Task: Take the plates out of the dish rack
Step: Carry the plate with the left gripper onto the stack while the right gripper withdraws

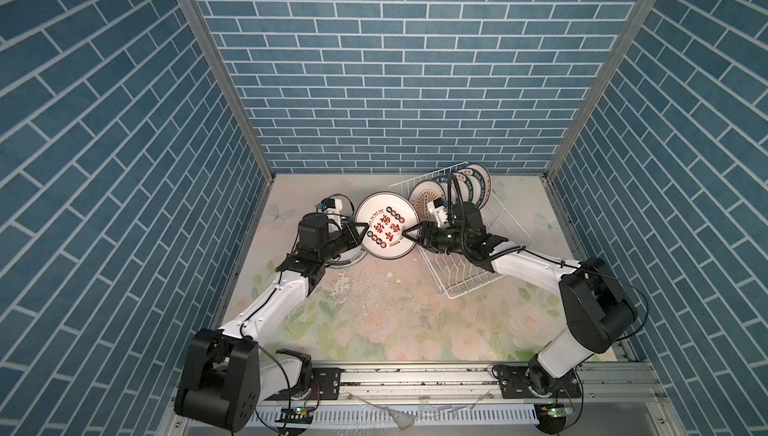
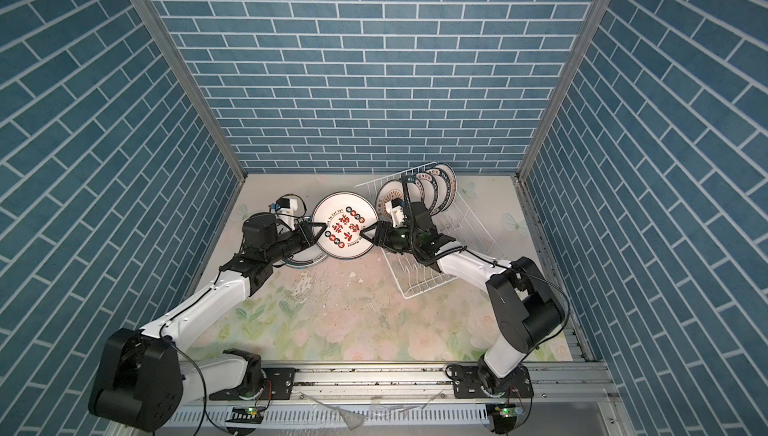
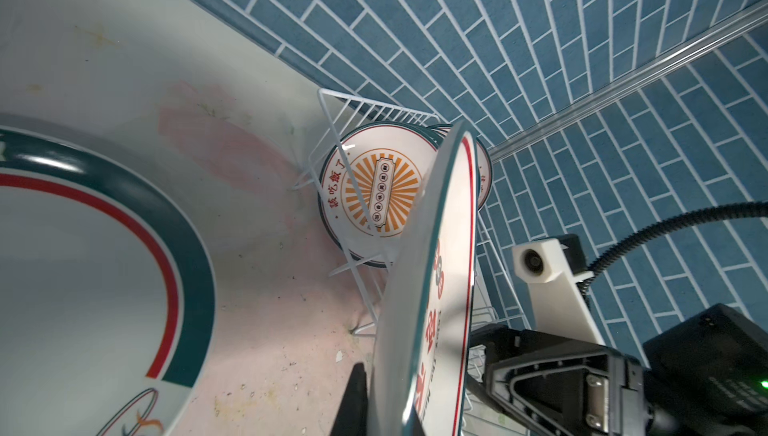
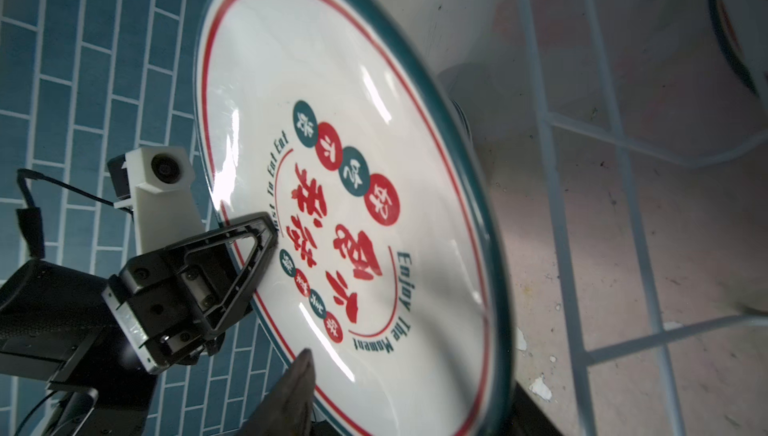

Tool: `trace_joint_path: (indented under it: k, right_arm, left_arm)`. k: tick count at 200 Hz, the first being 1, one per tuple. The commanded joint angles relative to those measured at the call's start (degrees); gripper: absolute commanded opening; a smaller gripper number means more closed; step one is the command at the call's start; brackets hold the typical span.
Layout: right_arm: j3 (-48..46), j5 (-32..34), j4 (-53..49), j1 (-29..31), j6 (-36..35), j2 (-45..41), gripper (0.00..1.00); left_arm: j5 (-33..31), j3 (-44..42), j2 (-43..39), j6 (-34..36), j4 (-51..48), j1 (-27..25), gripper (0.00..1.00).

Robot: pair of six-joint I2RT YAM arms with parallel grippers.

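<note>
A white plate (image 1: 386, 224) with a green rim and red characters hangs tilted above the table between both arms. My left gripper (image 1: 360, 229) is shut on its left rim; in the right wrist view one left finger (image 4: 253, 238) presses on the plate's face (image 4: 353, 205). My right gripper (image 1: 409, 233) stands open around the opposite rim, its fingers spread either side of the plate. The white wire dish rack (image 1: 469, 284) sits at the back right, with a sunburst plate (image 1: 428, 197) and several more plates (image 1: 473, 184) upright in its far end.
A stack of plates (image 1: 353, 258) lies flat on the floral table under my left arm, seen large in the left wrist view (image 3: 83, 267). The blue brick walls stand close behind the rack. The rack's near half holds only bare prongs.
</note>
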Motion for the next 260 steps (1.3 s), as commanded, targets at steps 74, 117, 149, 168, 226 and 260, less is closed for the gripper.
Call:
trace_joint_path:
  k: [74, 117, 149, 168, 226, 260]
  right_arm:
    - [4.06, 20.59, -21.61, 0.05, -21.15, -14.92, 0.99]
    - [2.49, 26.23, -26.52, 0.12, -26.63, -18.92, 0.99]
    - [0.28, 29.70, -28.22, 0.12, -28.30, -21.52, 0.99]
    - [-0.56, 30.47, -28.75, 0.09, -29.20, -22.66, 0.99]
    - [-2.83, 28.58, -27.60, -0.01, -30.41, -24.48, 0.99]
    - [-3.13, 24.77, -26.80, 0.03, -30.76, -24.25, 0.99]
  left_arm:
    - [-3.30, -3.64, -5.73, -0.69, -5.75, 11.13, 0.00]
    - [-8.73, -3.66, -8.47, 1.88, -11.14, 15.12, 0.00]
    - [-15.15, -3.20, -10.35, 3.84, -15.27, 15.58, 0.00]
    - [-17.42, -2.89, -9.74, 4.63, -15.97, 15.92, 0.00]
    - [-15.90, -2.56, -3.82, 2.94, -13.11, 17.61, 0.00]
    - [-14.77, -1.23, -0.80, 2.19, -13.84, 18.29, 0.00]
